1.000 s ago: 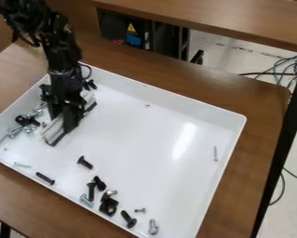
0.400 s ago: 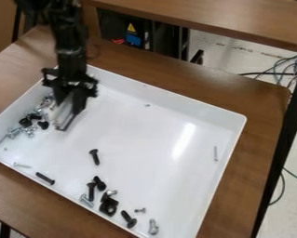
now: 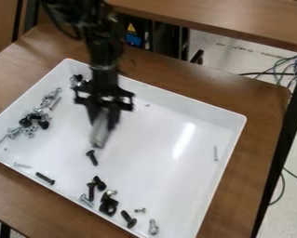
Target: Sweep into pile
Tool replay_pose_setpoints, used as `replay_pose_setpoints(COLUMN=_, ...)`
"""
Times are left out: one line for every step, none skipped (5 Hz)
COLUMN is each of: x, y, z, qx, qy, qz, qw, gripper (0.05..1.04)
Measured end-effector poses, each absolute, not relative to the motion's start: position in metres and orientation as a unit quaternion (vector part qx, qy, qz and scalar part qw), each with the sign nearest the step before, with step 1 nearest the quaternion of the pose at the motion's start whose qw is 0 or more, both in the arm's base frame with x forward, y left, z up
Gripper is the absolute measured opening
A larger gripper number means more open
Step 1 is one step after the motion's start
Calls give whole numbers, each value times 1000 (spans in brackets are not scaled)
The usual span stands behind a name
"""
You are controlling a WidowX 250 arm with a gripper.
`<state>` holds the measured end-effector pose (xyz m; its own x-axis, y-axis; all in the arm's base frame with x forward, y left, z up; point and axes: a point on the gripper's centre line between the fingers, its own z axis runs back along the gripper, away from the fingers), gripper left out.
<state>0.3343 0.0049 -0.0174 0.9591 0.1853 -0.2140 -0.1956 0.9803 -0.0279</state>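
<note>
The black two-finger gripper [image 3: 105, 116] is hanging over the white rectangular tray [image 3: 151, 148], its fingers grasping a pale grey oblong bar [image 3: 100, 135] near a black screw [image 3: 92, 158]. Silver and black metal hardware [image 3: 31, 122] is lying toward the tray's left; more black and silver pieces [image 3: 109, 204] are resting along its lower edge.

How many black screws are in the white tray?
5 that I can make out: one screw below the light bar, one at lower left, two side by side at bottom centre, one farther right. The pile at left may hide more.
</note>
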Motion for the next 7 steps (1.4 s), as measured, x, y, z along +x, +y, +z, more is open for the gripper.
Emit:
replay_pose_setpoints(x=342, y=-29, z=-26, qx=-47, qy=100, qz=89, qw=990, gripper=355)
replay_pose_setpoints(x=345, y=-30, z=-40, qx=-41, qy=93, qz=106, qw=989, gripper=373)
replay_pose_setpoints(x=341, y=-30, z=-44, qx=-46, qy=93, qz=121, qw=987, gripper=445)
replay_pose_setpoints(x=333, y=-25, z=-45, qx=-37, qy=103, qz=114, qw=987, gripper=733)
replay_pose_setpoints(x=330, y=-24, z=-25, qx=-40, qy=90, qz=113, qw=989, gripper=999)
replay_pose_setpoints(x=336, y=-25, z=8, qx=-60, qy=63, qz=125, qw=988, gripper=1012)
replay_pose_setpoints(x=332, y=-10, z=24, qx=-69, qy=57, qz=149, qw=985, gripper=1001)
